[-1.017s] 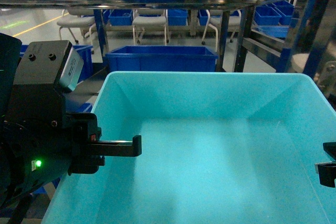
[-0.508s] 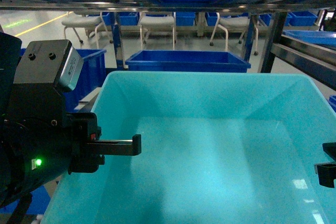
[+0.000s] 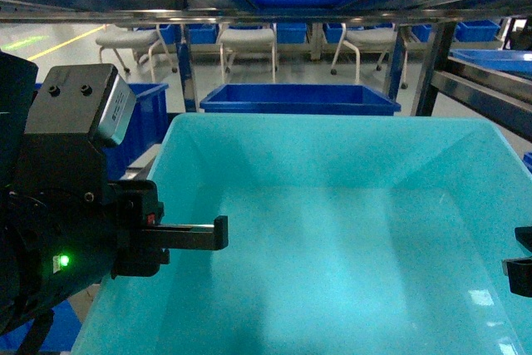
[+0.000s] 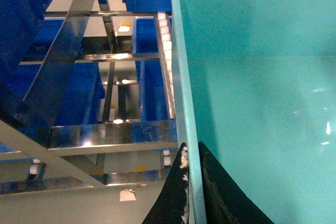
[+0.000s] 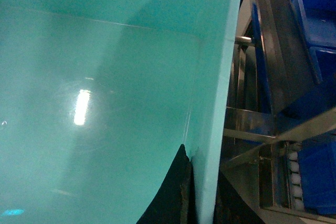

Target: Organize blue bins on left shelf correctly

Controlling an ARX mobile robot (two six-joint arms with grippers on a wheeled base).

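The bin [image 3: 332,239] fills the head view, held between both arms over the shelf [image 4: 113,132]. The left pincer [image 4: 191,182] is clamped on the bin's left wall, one finger inside and one outside the rim, as the left wrist view shows. The right pincer [image 5: 191,192] is clamped likewise on the right wall. The bin appears level and empty. Steel rails and roller tracks lie below and beside it in both wrist views. Dark blue bins [image 3: 299,97] stand beyond, and chairs [image 3: 249,39] further back.

Judgement on the step in hand: the bin is at its place over the shelf rollers, about to be released. Both arms should lower at the same rate and height, so that the walls are not twisted between the grips. The bin bottom should settle onto the rollers. Neither grip should release until the bin rests squarely on the track.

Compared with the earlier head frames: the background has shifted, the dark bin and uprights now sit further right and the overhead rail looks more level. The bin and both pincers hold the same relative position.
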